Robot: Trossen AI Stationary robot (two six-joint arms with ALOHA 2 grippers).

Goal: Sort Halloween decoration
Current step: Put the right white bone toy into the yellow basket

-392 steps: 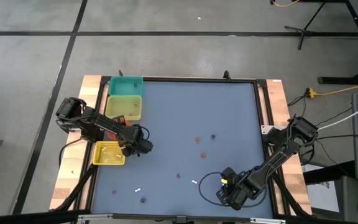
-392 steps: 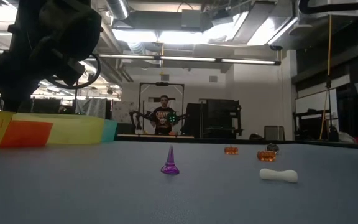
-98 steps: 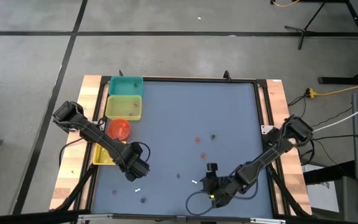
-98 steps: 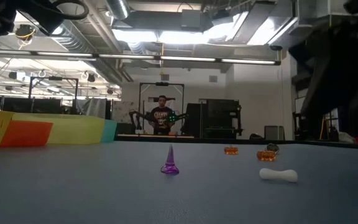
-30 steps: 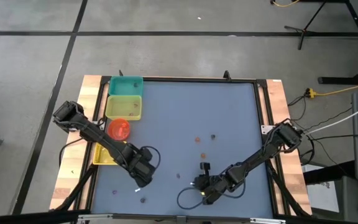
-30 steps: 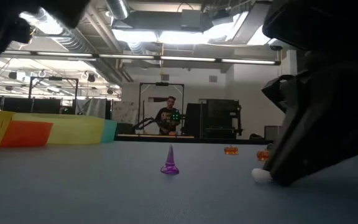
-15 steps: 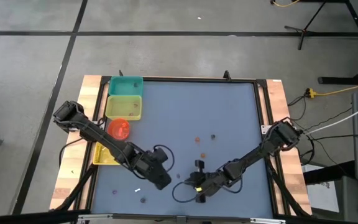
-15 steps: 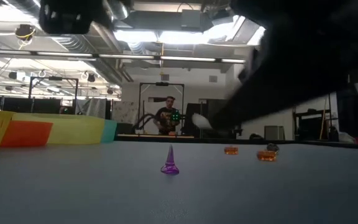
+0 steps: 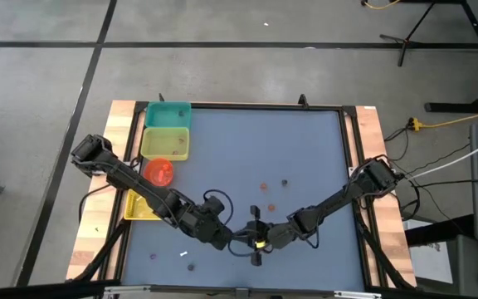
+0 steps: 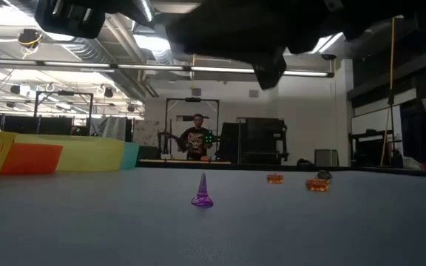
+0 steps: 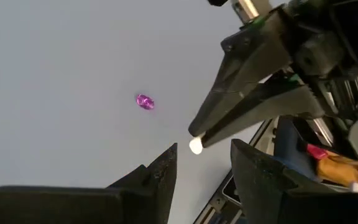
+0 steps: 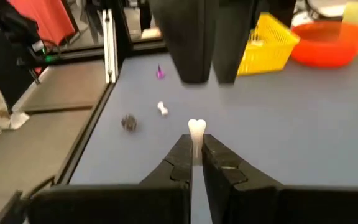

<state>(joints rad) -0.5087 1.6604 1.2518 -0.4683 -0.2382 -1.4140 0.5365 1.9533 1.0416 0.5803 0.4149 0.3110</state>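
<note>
Right wrist view shows the right gripper (image 12: 196, 163) pinching a small white bone (image 12: 196, 132) by its lower end, upper knob protruding past the fingertips. Directly ahead, the left gripper (image 11: 202, 158) waits with fingers spread, the bone's knob still short of them. Judged light, rigid, smooth and prone to slip; the exposed knob is the likely hold. Beyond lie a second bone (image 12: 162, 109), a purple cone (image 12: 160, 73) and a yellow bin (image 12: 268, 42).

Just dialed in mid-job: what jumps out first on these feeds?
The two grippers meet nose to nose at the table's front middle: the right gripper pinches a white bone, offered toward the left gripper, whose fingers stand apart. A purple cone stands alone on the blue mat.
</note>
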